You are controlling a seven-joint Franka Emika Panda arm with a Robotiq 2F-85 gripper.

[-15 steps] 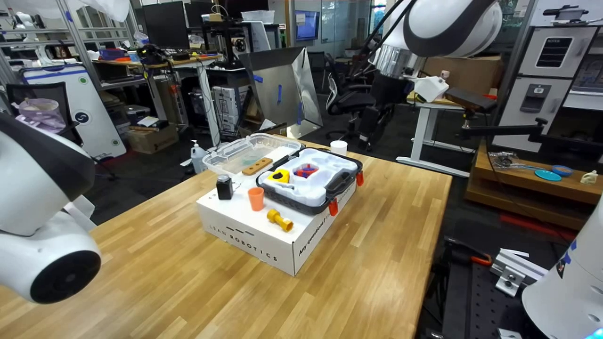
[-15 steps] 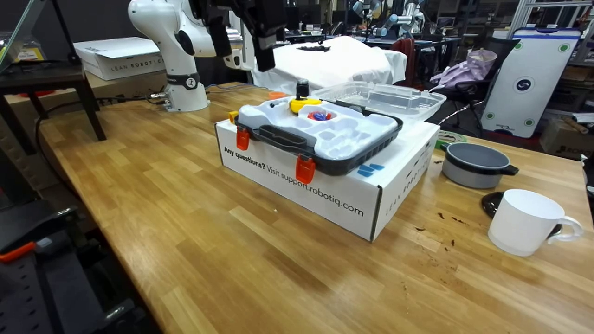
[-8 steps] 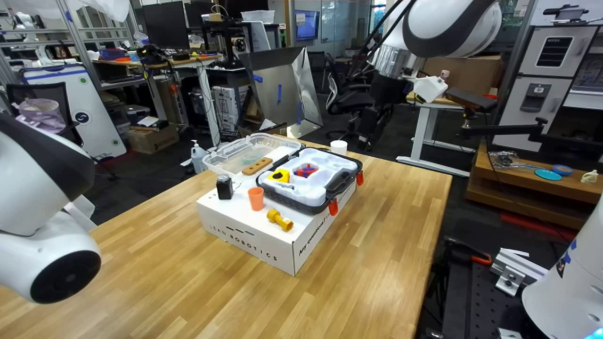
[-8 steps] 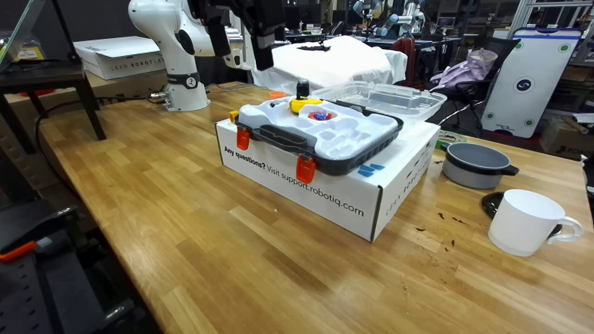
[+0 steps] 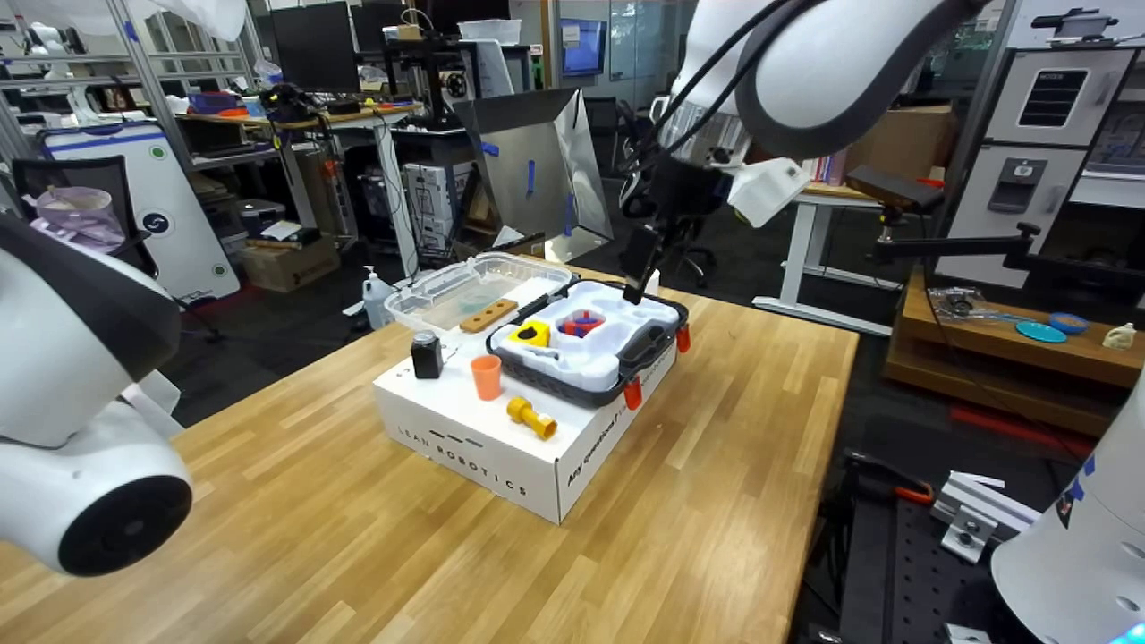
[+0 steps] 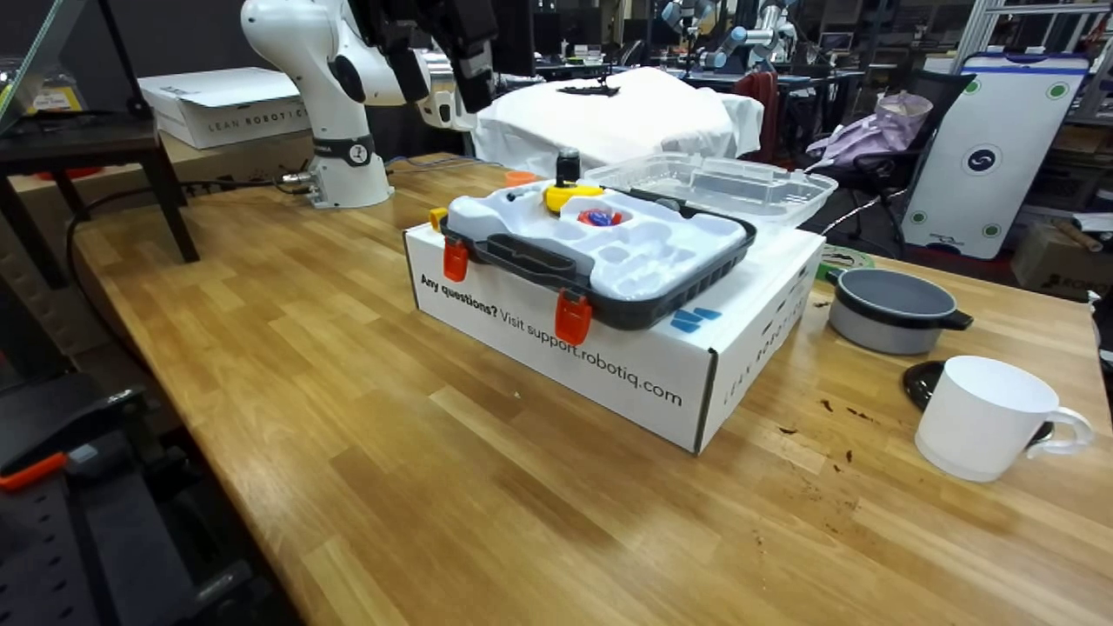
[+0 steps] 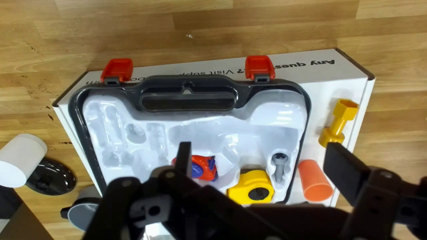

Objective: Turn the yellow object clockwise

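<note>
The yellow object [image 5: 531, 418] is a yellow-orange piece with a narrow neck between two thicker ends. It lies on its side on the white box [image 5: 465, 456], near a corner. In the wrist view the yellow object [image 7: 338, 122] is at the right, just above the right fingertip in the picture and apart from it. In an exterior view only a bit of the yellow object [image 6: 436, 217] shows behind the case. My gripper [image 7: 262, 156] is open and empty, above the case. In both exterior views the gripper [image 5: 635, 288] [image 6: 446, 87] is in the air.
An open case [image 5: 590, 344] with a white insert sits on the box, holding a yellow tape measure [image 7: 253, 188] and a red-blue piece [image 7: 204, 167]. An orange cup [image 5: 487, 377] and a black bottle [image 5: 427, 355] stand beside it. A white mug [image 6: 991, 417] and grey pot [image 6: 896, 309] are on the table.
The arm has swung and tilted; the gripper has moved left and lower in an exterior view, and slightly left in the other view. The yellow object has not moved.
</note>
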